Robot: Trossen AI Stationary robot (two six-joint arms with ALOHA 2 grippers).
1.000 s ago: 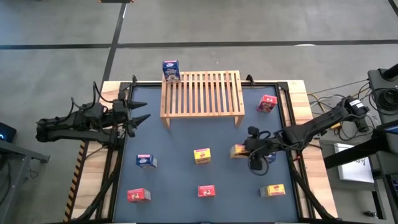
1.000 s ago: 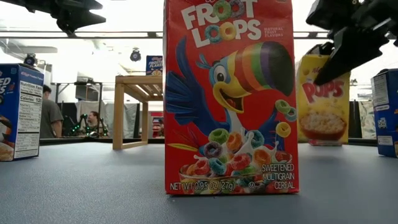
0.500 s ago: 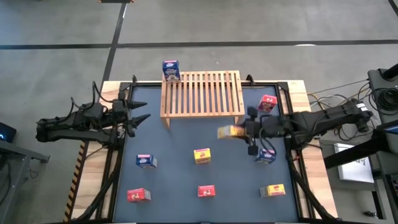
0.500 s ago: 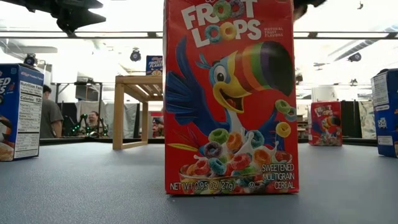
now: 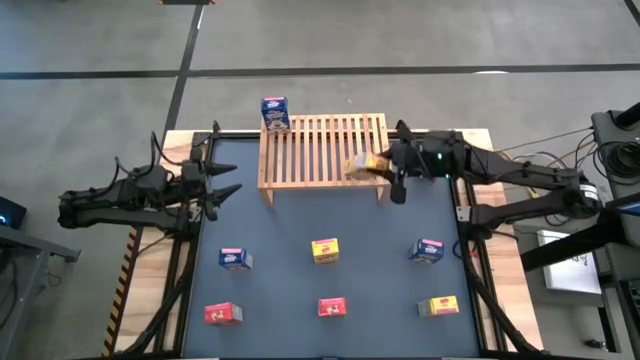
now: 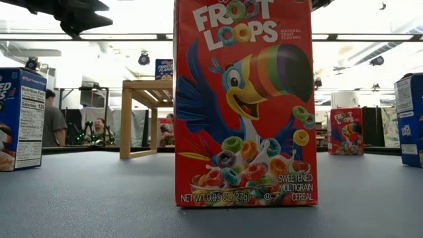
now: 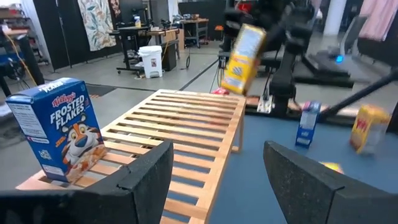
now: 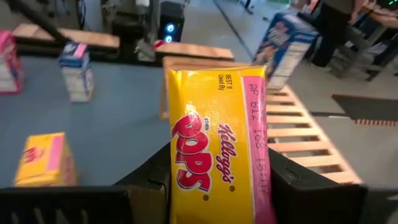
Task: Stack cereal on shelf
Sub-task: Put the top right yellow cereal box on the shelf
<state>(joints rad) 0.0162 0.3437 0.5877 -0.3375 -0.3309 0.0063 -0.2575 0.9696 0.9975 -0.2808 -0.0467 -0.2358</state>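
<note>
Patience pays: your right gripper (image 5: 385, 168), fingers clamped on the yellow box (image 5: 364, 166) above the shelf (image 5: 320, 150), should lower it level onto slats beside the blue box (image 5: 275, 112), while the left gripper (image 5: 222, 186) waits open beside it.

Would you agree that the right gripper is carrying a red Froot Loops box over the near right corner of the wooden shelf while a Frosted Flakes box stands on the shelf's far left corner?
Not quite: the box in the right gripper is a yellow Corn Pops box, as the right wrist view shows. It is indeed over the wooden shelf, with the Frosted Flakes box on its far left corner.
</note>
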